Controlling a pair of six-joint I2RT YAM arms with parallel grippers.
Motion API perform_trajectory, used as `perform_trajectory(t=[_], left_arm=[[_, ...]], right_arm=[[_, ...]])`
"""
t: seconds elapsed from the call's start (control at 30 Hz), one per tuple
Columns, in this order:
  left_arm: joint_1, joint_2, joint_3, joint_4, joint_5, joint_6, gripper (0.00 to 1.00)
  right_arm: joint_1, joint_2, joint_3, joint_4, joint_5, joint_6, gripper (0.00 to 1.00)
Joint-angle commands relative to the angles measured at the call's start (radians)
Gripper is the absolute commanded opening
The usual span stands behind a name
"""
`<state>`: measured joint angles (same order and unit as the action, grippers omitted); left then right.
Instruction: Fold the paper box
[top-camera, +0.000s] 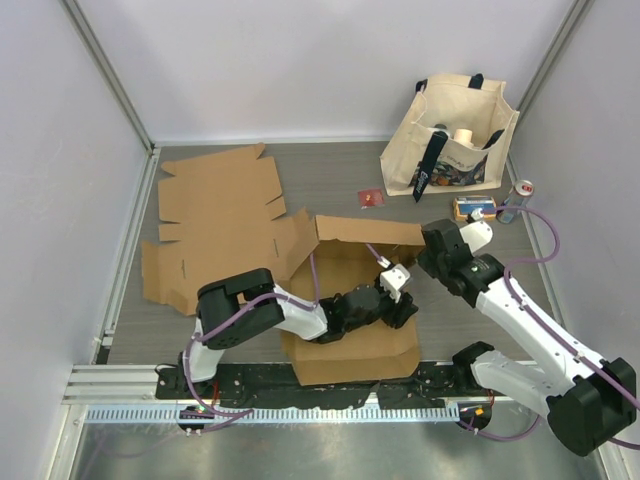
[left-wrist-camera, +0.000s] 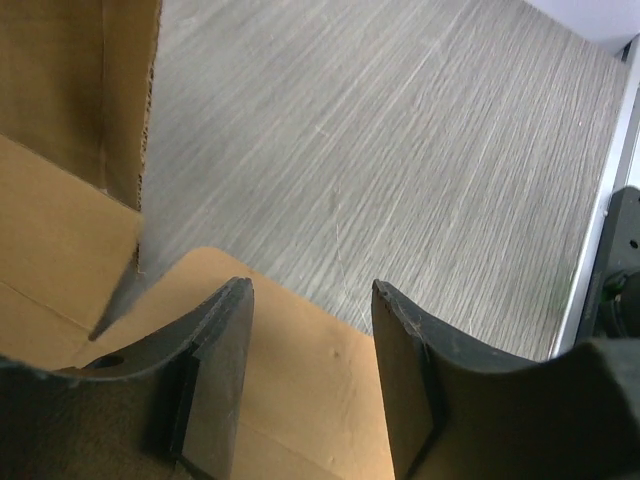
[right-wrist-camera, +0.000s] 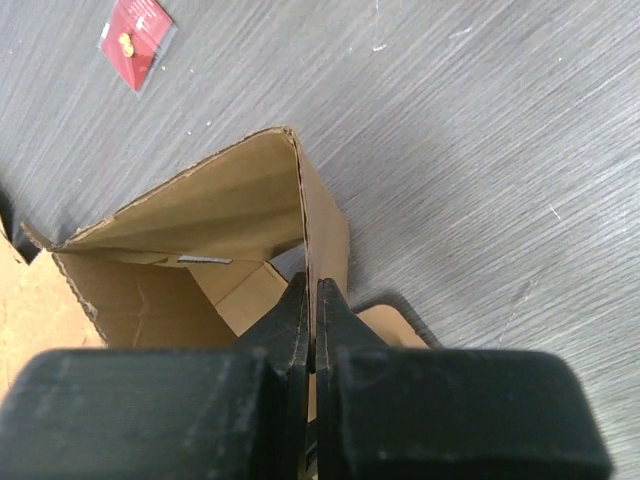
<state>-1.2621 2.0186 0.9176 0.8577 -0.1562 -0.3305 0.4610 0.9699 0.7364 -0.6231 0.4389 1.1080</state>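
Paper box (top-camera: 370, 352) lies half-formed at the near edge of the worktop (top-camera: 330, 170), about midway along it, with its base panel flat and its far wall (top-camera: 365, 230) raised. The right gripper (right-wrist-camera: 310, 290) is clenched on cardboard at that wall's end, holding it upright. The left gripper (left-wrist-camera: 312, 300) hovers released over the base panel, nothing between its fingers. The step in hand looks like erecting the walls. Next, the left arm probably needs to catch a side flap and fold it inward while the right holds. A flat cardboard sheet (top-camera: 215, 200) lies toward the far left corner, a tote bag (top-camera: 455, 130) toward the far right.
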Motion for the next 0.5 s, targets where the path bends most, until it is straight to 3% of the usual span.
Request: perform_trajectory(t=[0.0, 0.2, 0.47], left_arm=[[-0.003, -0.075, 0.046, -0.037, -0.063, 0.053, 0.54], [-0.005, -0.084, 0.017, 0.015, 0.035, 0.102, 0.53], [-0.005, -0.191, -0.025, -0.065, 0.277, 0.137, 0.54]], right_arm=[[0.007, 0.003, 0.11, -0.041, 0.098, -0.06, 0.01], [0.008, 0.023, 0.184, -0.124, 0.239, -0.155, 0.01], [0.008, 0.062, 0.204, -0.07, 0.297, -0.229, 0.01]])
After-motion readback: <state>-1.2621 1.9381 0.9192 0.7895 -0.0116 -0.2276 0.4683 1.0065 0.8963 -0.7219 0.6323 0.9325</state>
